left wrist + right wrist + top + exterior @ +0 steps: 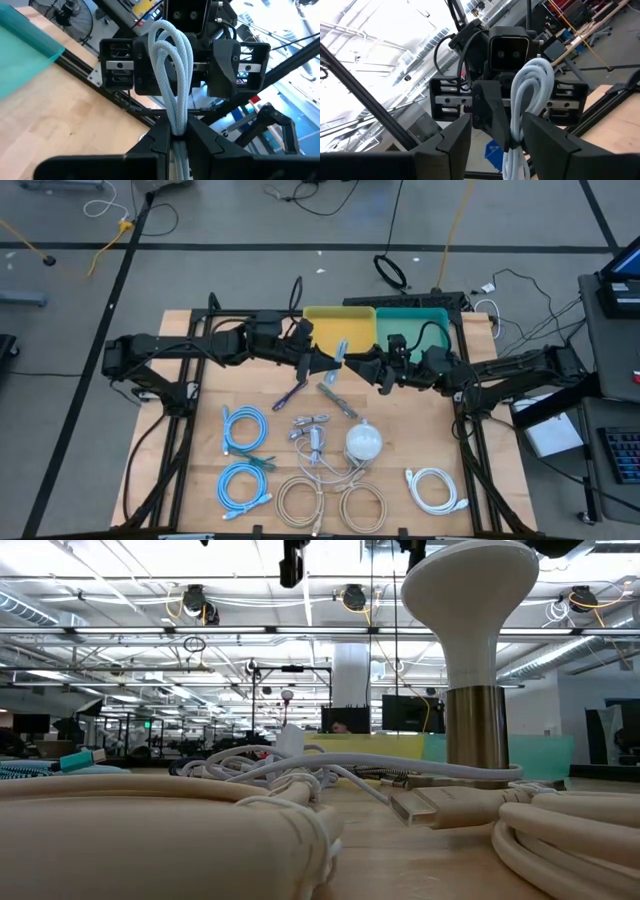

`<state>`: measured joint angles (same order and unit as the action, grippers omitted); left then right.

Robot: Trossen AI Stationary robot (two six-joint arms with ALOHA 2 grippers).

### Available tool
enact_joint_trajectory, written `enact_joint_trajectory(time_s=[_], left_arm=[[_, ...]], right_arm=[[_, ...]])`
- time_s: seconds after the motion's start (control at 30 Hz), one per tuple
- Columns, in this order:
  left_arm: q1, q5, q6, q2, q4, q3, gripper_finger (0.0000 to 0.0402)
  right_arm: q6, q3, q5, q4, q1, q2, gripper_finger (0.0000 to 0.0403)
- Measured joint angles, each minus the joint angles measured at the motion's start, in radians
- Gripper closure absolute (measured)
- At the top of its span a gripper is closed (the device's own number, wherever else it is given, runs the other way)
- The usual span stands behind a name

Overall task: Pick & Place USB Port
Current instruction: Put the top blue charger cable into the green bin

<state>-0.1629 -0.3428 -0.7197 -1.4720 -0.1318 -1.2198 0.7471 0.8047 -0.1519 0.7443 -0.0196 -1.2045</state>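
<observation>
From my station I note the left gripper (177, 137) clamped narrowly on a looped, braided pale-blue cable (172, 75), held aloft over the wooden table (200, 435) before the yellow bin (335, 327). Facing it, the right gripper (495, 135) stands with fingers (547, 132) parted either side of the same bundle (527, 95), not pinching it.

A large open robotics lab: exposed ceiling pipes (150, 630) and strip lights, monitors (405, 712) on distant benches, cables (395, 270) trailing across a taped concrete floor (250, 270).
</observation>
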Motion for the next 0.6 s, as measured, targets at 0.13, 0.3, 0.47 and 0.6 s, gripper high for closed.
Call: enact_joint_trajectory(time_s=[0.13, 0.3, 0.47, 0.6], left_arm=[[0.0, 0.008, 0.001, 0.023, -0.004, -0.003, 0.0366], [-0.007, 0.03, 0.01, 0.07, -0.003, -0.003, 0.0366], [0.005, 0.032, 0.003, 0.079, 0.013, -0.003, 0.0366], [0.024, 0.034, 0.003, 0.056, 0.019, -0.003, 0.0366]], right_arm=[[0.0, 0.0, -0.001, -0.041, 0.0, 0.0, 0.0234], [-0.001, 0.0, -0.002, -0.046, 0.0, 0.0, 0.0234], [-0.004, 0.0, -0.004, -0.028, 0.001, 0.0, 0.0234], [-0.008, 0.0, -0.006, -0.01, 0.001, 0.0, 0.0234]])
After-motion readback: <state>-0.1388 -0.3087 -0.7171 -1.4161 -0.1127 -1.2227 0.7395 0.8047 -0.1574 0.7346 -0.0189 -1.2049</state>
